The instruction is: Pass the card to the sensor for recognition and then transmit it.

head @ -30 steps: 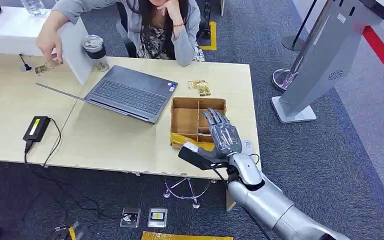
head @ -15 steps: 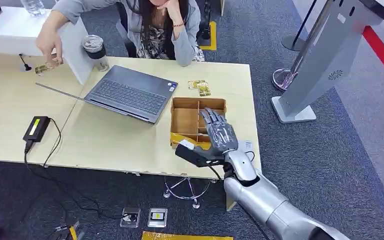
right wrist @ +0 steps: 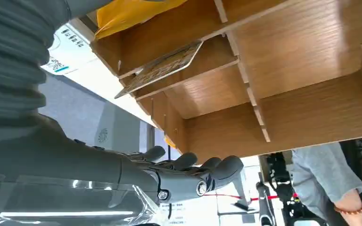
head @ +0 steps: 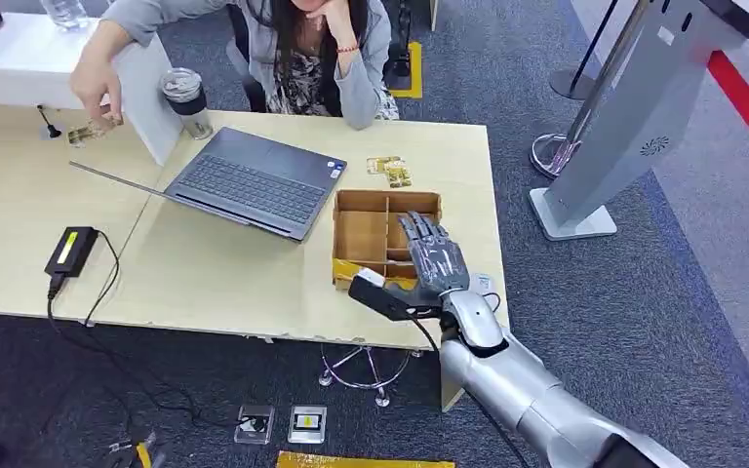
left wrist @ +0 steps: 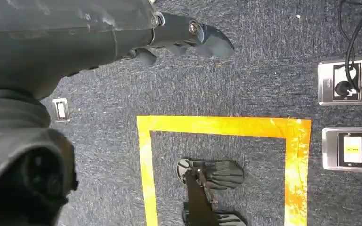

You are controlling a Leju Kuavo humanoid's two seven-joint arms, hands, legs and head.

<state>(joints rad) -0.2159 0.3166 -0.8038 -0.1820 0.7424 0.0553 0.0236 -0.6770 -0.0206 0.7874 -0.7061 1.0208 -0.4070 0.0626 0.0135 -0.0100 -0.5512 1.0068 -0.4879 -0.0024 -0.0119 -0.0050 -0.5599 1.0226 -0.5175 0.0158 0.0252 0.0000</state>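
My right hand (head: 429, 265) hovers flat over the near right part of a wooden divided box (head: 363, 234) on the table, fingers stretched out and holding nothing. In the right wrist view a patterned card (right wrist: 162, 68) leans in one compartment of the box (right wrist: 301, 108), apart from my fingers (right wrist: 193, 169). A black power adapter with a yellow-green label (head: 70, 249) lies on the table's left side, on a cable. My left hand (left wrist: 179, 35) hangs over the carpet, holding nothing.
An open laptop (head: 254, 180) lies left of the box, and two loose cards (head: 390, 171) lie behind it. A person sits at the far edge, one hand on a card (head: 93, 130) beside a cup (head: 185, 97). A grey kiosk (head: 634, 107) stands right of the table.
My right hand drifted slightly toward the left and back, staying over the box. Nothing was taken hold of or released.
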